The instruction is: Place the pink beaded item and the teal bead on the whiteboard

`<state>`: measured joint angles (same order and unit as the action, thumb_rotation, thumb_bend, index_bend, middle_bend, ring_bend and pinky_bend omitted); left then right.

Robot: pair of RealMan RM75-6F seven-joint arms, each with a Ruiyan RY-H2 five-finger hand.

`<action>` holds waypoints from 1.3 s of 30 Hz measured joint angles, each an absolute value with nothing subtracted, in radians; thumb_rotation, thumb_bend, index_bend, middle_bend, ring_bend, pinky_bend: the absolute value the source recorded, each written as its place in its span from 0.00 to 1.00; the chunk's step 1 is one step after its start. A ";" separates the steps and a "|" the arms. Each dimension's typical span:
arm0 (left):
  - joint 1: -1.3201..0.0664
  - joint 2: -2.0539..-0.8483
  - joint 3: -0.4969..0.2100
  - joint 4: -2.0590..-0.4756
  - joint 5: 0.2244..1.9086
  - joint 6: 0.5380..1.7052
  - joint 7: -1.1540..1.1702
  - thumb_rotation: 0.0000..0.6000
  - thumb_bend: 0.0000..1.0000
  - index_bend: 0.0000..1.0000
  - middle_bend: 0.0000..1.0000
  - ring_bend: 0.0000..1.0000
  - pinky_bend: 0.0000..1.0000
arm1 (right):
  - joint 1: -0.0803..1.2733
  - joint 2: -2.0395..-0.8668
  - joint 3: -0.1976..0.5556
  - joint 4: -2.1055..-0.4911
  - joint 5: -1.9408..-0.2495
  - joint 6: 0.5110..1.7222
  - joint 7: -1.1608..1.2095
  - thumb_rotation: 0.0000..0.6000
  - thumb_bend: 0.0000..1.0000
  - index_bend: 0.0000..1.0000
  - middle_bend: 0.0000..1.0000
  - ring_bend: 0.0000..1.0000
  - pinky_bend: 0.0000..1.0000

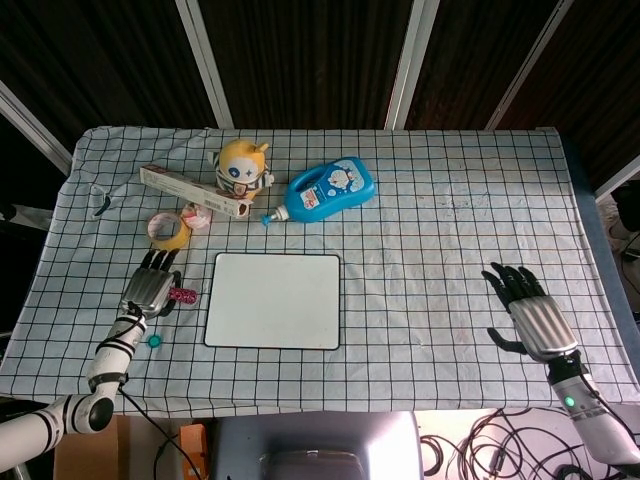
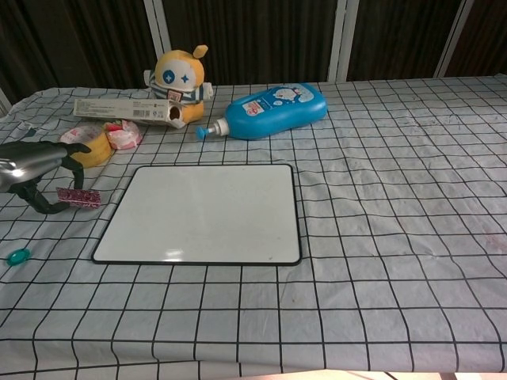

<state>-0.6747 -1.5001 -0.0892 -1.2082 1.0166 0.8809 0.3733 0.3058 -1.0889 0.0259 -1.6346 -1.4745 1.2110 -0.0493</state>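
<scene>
**Pink beaded item pinched beside the whiteboard**

The pink beaded item [image 2: 78,197] is pinched by the left hand [image 2: 36,170], just left of the whiteboard [image 2: 206,212], presumably for transfer. The teal bead [image 2: 17,256] lies on the tabletop [image 2: 380,237]. The spread, empty right hand [image 1: 527,308] is shown only in the head view.

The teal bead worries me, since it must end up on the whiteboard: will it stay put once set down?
Probably not. The teal bead looks small, rounded and glossy, so it may roll and slip. The whiteboard lies flat and smooth, with only a thin rim.
</scene>
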 measured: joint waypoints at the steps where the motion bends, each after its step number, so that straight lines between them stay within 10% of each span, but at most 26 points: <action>1: -0.674 -1.495 -0.095 -1.221 1.019 0.885 0.365 1.00 0.36 0.50 0.00 0.00 0.02 | 0.306 -1.090 0.026 -1.633 -1.474 1.210 -0.048 1.00 0.24 0.00 0.00 0.00 0.00; 24: -0.726 -1.635 -0.125 -1.371 1.145 0.937 0.344 1.00 0.35 0.33 0.00 0.00 0.03 | 0.307 -1.082 0.030 -1.612 -1.468 1.192 0.007 1.00 0.24 0.00 0.00 0.00 0.00; 33: -0.745 -1.689 -0.122 -1.315 1.128 0.925 0.397 1.00 0.35 0.02 0.00 0.00 0.03 | 0.302 -1.071 0.031 -1.618 -1.462 1.193 0.010 1.00 0.24 0.00 0.00 0.00 0.00; 39: -0.725 -1.630 -0.105 -1.411 1.144 0.955 0.417 1.00 0.35 0.15 0.00 0.00 0.03 | 0.299 -1.072 0.031 -1.618 -1.457 1.195 0.001 1.00 0.24 0.00 0.00 0.00 0.00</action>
<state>-0.7251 -1.6297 -0.1051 -1.4115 1.1443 0.9554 0.4166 0.2986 -1.0719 0.0314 -1.6181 -1.4572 1.1947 0.0007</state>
